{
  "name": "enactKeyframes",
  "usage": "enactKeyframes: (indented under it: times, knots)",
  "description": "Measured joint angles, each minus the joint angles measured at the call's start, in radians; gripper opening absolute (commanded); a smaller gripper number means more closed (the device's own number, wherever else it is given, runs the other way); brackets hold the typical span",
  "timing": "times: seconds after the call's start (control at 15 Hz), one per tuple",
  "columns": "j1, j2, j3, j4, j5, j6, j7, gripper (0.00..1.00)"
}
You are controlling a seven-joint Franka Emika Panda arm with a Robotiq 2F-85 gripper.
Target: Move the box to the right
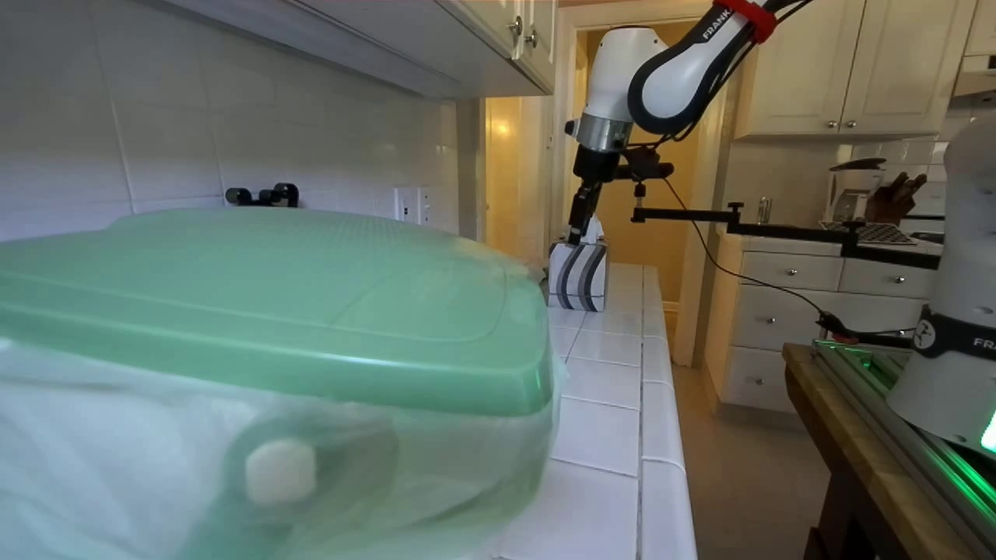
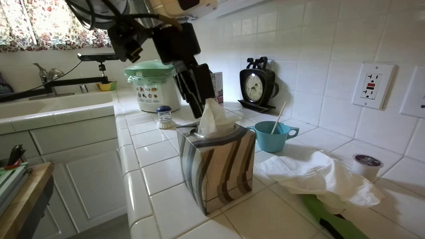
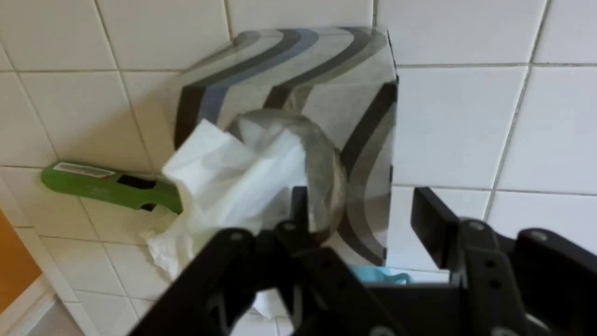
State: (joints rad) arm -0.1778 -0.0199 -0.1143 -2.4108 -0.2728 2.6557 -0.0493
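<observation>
You seem to have just let go of the box. In the wrist view, left to right: a green object (image 3: 109,188), centre left; the striped box (image 3: 336,105) on the tabletop (image 3: 457,121), upper centre; your tool (image 3: 366,214), lower right, unclenched, one finger (image 3: 299,205) over the box, another past its right edge. Next likely calls for rising away from the box, leaving it where it is. An exterior view shows most of the teal cup (image 2: 270,141), the wrist view a sliver.

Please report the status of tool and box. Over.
Tool open at striped box. Box not gripped, upright on counter. Protruding tissue beside tool, perhaps in way.
</observation>
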Motion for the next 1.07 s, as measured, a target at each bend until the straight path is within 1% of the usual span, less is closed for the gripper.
enactKeyframes:
  times: [0.07, 0.27, 0.4, 0.67, 0.87, 1.0, 1.07]
  knots:
    - [0.002, -0.007, 0.0, 0.008, 0.0, -0.011, -0.002, 0.99]
    - [0.018, -0.057, 0.003, 0.021, 0.004, -0.08, -0.011, 1.0]
    - [0.047, -0.107, 0.016, 0.024, 0.063, -0.154, -0.024, 1.0]
    - [0.137, -0.177, 0.064, 0.047, 0.208, -0.28, -0.027, 1.0]
    - [0.184, -0.183, 0.094, 0.083, 0.275, -0.346, -0.016, 1.0]
    - [0.199, -0.181, 0.104, 0.101, 0.32, -0.408, -0.015, 1.0]
    - [0.202, -0.18, 0.107, 0.109, 0.325, -0.443, -0.005, 1.0]
